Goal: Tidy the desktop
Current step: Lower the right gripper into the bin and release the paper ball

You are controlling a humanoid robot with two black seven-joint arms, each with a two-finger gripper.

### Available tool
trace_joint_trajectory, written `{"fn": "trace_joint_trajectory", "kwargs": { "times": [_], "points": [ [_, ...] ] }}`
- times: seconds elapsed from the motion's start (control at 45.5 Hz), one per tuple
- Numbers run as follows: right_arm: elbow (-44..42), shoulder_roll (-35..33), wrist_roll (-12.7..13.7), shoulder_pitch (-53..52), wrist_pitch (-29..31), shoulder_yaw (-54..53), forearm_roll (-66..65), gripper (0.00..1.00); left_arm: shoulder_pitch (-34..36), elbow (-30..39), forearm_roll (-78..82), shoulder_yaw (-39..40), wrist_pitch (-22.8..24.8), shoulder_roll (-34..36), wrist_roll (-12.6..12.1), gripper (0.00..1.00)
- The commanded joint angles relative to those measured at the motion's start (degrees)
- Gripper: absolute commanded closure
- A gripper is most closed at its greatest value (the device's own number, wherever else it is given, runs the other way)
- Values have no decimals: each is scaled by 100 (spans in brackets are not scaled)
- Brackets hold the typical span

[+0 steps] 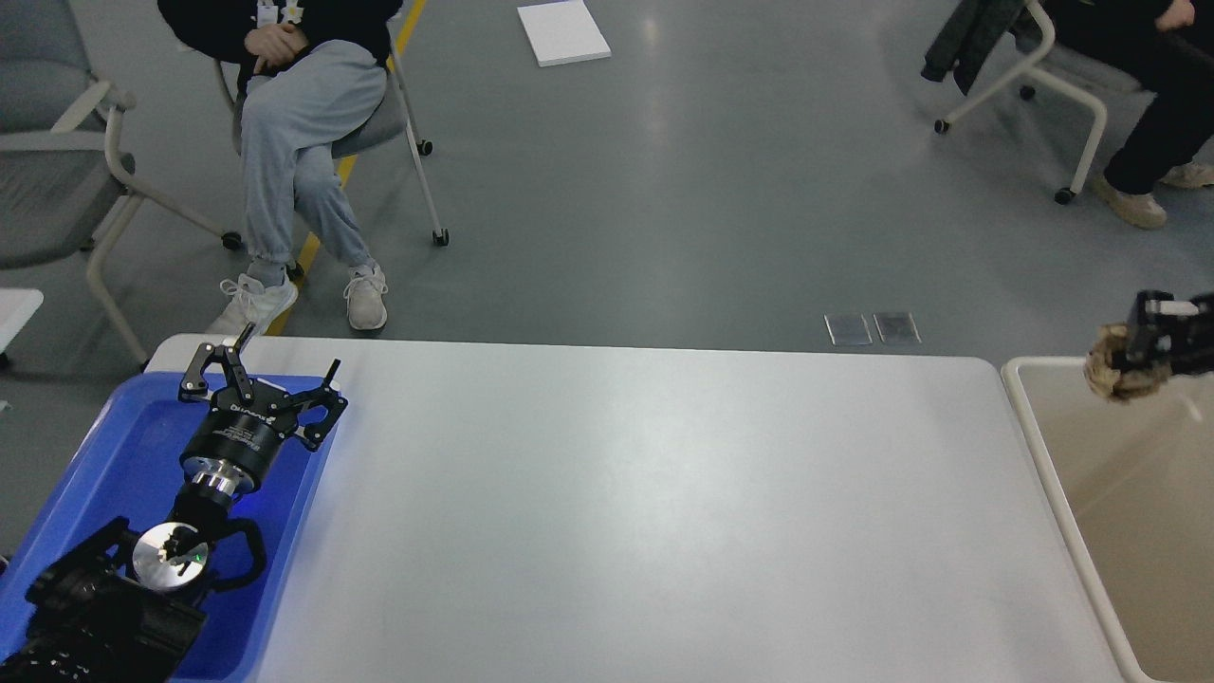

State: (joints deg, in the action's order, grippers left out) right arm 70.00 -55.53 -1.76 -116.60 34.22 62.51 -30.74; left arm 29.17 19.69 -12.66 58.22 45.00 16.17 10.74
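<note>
Fingers (1124,365) on the right pinch a brown fuzzy clump (1119,378); left fingers (285,365) spread; the white desktop (645,512) gleams smooth.

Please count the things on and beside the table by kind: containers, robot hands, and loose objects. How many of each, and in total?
Containers: 2, blue tray and beige bin
Robot hands: 2, left hand and right hand
Loose objects: 1, brown fuzzy object at the right hand, over the bin
Total: 5

Only 2 markings show: pale lettering across the body of my left gripper (285,365) and on the plate above it, at about 8 o'clock in the view, too small and slanted for me to read. I find nothing else legible.
</note>
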Motion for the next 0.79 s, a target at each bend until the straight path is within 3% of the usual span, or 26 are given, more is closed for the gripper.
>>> {"fn": "trace_joint_trajectory", "kwargs": {
  "times": [0.0, 0.242, 0.55, 0.77],
  "points": [
    [-1040, -792, 0, 1665, -117, -1249, -20, 100, 1, 0, -9, 5, 0, 0, -1, 0],
    [-2306, -775, 0, 3291, -231, -2268, 68, 100, 1, 0, -9, -4, 0, 0, -1, 0],
    [-3124, -257, 0, 5339, -1681, -3561, 428, 100, -8, 0, 0, 5, 0, 0, -1, 0],
    [-3712, 305, 0, 5937, -2077, -3579, 815, 100, 1, 0, -9, 5, 0, 0, 7, 0]
  ]
}}
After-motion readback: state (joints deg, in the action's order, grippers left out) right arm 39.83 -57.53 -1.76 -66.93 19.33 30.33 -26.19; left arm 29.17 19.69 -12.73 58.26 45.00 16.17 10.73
